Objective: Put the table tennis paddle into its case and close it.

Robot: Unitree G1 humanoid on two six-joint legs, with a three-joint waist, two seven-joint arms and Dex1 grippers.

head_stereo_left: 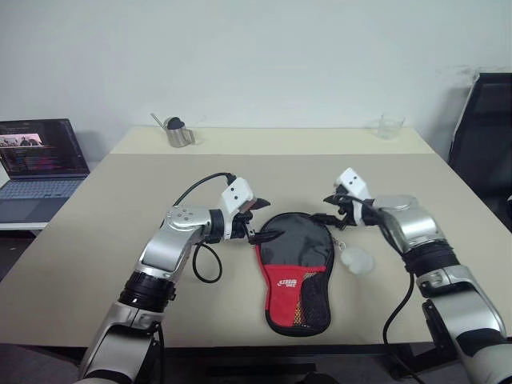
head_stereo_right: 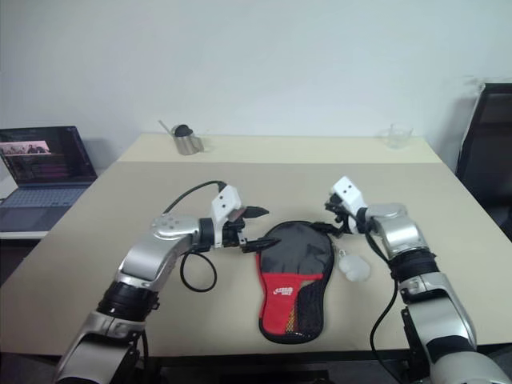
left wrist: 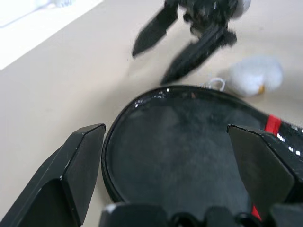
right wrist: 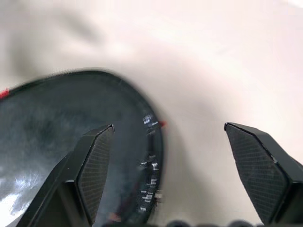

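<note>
The case [head_stereo_left: 294, 264] lies flat on the beige table [head_stereo_left: 104, 232], its round black end away from me and its red panel with white lettering and mesh pocket toward me. Its zip runs along the rim [right wrist: 150, 165]. The table tennis paddle is hidden. My left gripper [head_stereo_left: 270, 220] hovers open at the case's left upper edge, its fingers [left wrist: 80, 161] either side of the rim. At the case's right upper edge my right gripper [head_stereo_left: 322, 208] is open too, raised a little above the table and holding nothing.
A small white fluffy ball [head_stereo_left: 357, 261] lies just right of the case, on a thin loop. At the table's far edge stand a metal cup [head_stereo_left: 179, 133] and a clear glass [head_stereo_left: 390, 126]. There is a laptop [head_stereo_left: 40, 164] at far left and a black chair [head_stereo_left: 484, 136] at right.
</note>
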